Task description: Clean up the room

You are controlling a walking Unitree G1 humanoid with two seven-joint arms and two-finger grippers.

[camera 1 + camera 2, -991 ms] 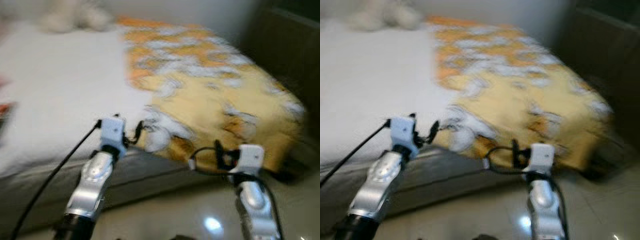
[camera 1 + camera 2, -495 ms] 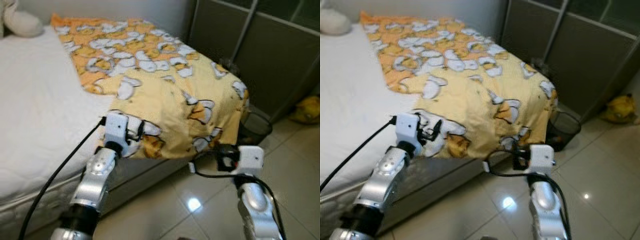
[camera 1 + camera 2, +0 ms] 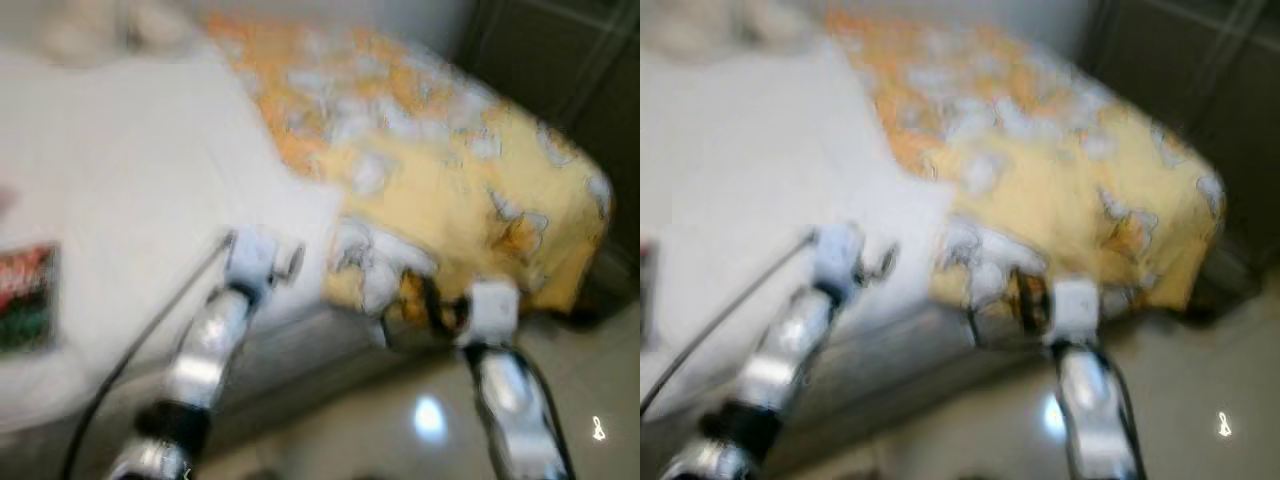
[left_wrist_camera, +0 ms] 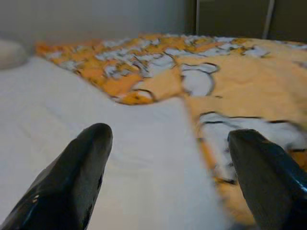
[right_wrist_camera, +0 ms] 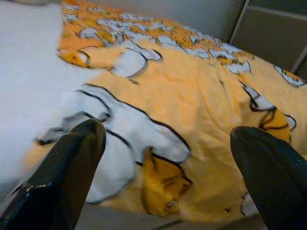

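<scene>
We are in a bedroom of a home. A bed (image 3: 130, 200) with a white sheet takes up the left and middle of the head views, and a yellow-orange cartoon-print blanket (image 3: 450, 170) lies over its right side. A glossy tiled floor (image 3: 420, 420) shows at the lower right, and dark cabinet doors (image 3: 560, 70) stand at the upper right.

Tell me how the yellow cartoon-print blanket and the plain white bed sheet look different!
The yellow cartoon-print blanket has orange and white pictures; the plain white bed sheet has none. The blanket looks rumpled and hangs over the bed's corner; the sheet lies flat. The blanket lies on top of the sheet. Both are soft bedding on one bed.
</scene>
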